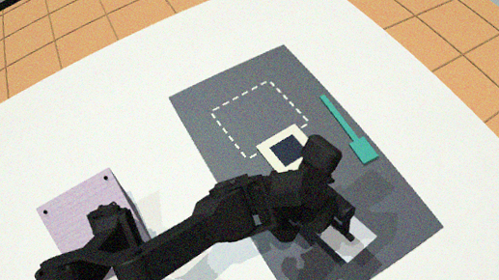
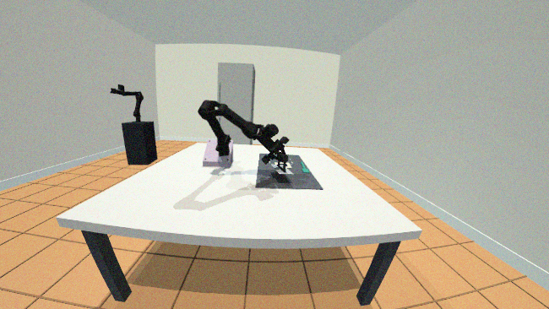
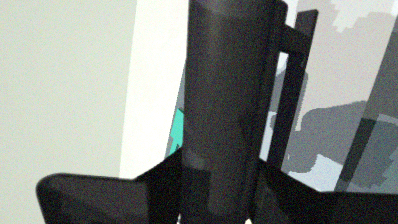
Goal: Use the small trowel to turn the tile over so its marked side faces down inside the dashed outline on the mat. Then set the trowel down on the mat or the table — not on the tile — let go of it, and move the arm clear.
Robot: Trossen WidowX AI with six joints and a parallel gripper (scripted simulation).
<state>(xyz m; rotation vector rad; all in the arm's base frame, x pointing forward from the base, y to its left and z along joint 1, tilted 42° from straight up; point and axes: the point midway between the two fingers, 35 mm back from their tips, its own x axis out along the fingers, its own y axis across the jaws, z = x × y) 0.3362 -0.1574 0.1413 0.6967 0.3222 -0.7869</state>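
The tile (image 1: 286,150) is cream with a dark blue square facing up. It lies on the grey mat (image 1: 200,100) (image 2: 304,183), at the near right corner of the dashed outline (image 1: 243,95), mostly outside it. My gripper (image 1: 330,224) (image 2: 279,162) hangs over the near part of the mat, on the near side of the tile, and is shut on the trowel. The trowel's thick dark handle (image 3: 225,100) fills the wrist view. Its pale blade (image 1: 364,237) shows under the fingers, low over the mat. My wrist partly covers the tile's near corner in the top view.
A teal flat bar with a wider end (image 1: 350,132) (image 2: 305,168) (image 3: 176,132) lies on the mat to the right of the tile and the outline. The arm's lavender base plate (image 1: 69,208) sits left of the mat. A second arm on a black pedestal (image 2: 139,141) stands off the table.
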